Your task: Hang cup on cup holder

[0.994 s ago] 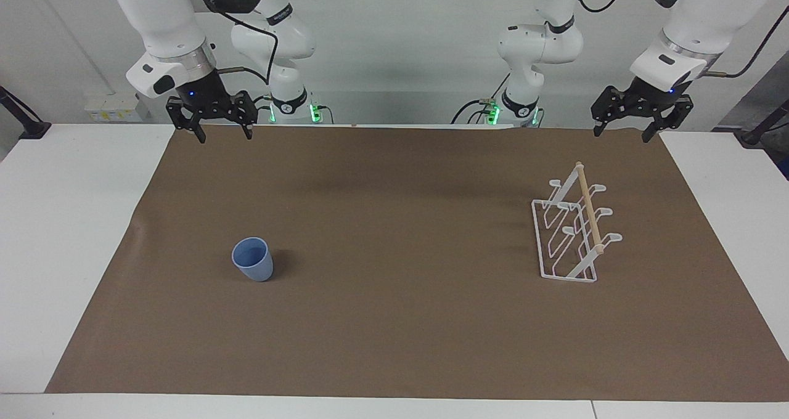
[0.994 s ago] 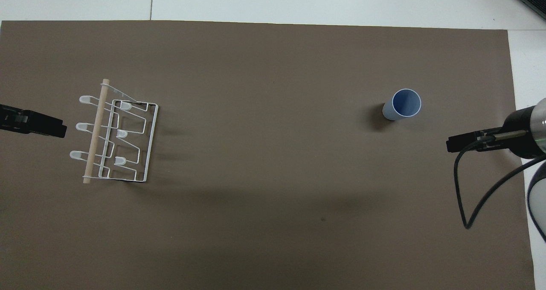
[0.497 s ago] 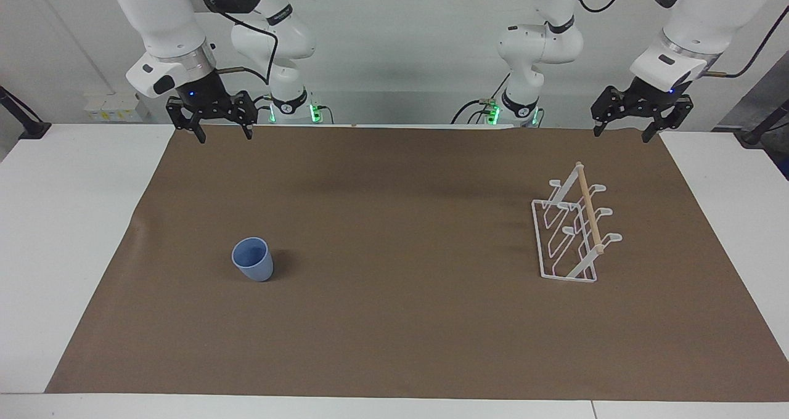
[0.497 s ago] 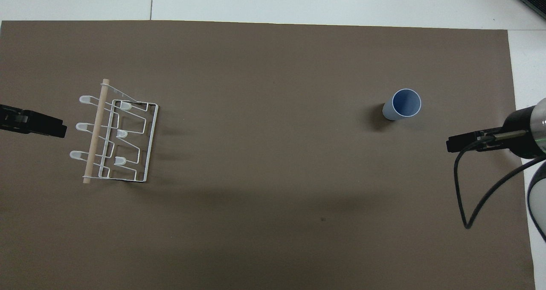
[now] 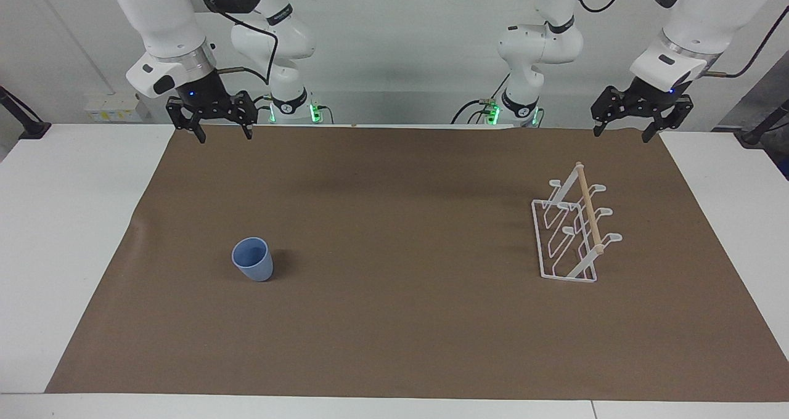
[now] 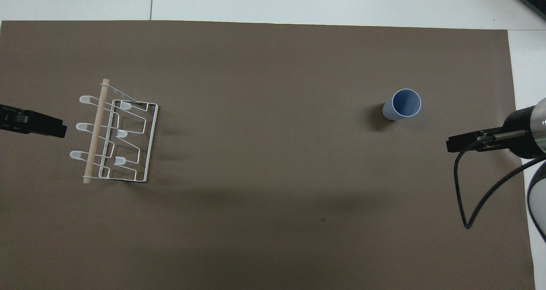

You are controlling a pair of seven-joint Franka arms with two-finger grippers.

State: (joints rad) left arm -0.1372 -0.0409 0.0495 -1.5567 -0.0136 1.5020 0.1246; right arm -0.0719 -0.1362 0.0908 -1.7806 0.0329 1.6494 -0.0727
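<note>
Bare brown mat (image 5: 400, 320) separates cup (image 5: 253, 259) from cup holder (image 5: 573, 231).

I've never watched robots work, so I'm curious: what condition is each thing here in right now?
cup: upright on the brown mat, mouth up, untouched.
cup holder: standing on the mat, every prong bare.
right gripper: open, holding nothing, raised over the mat's edge by its base, waiting.
left gripper: open, holding nothing, likewise raised and waiting.
</note>
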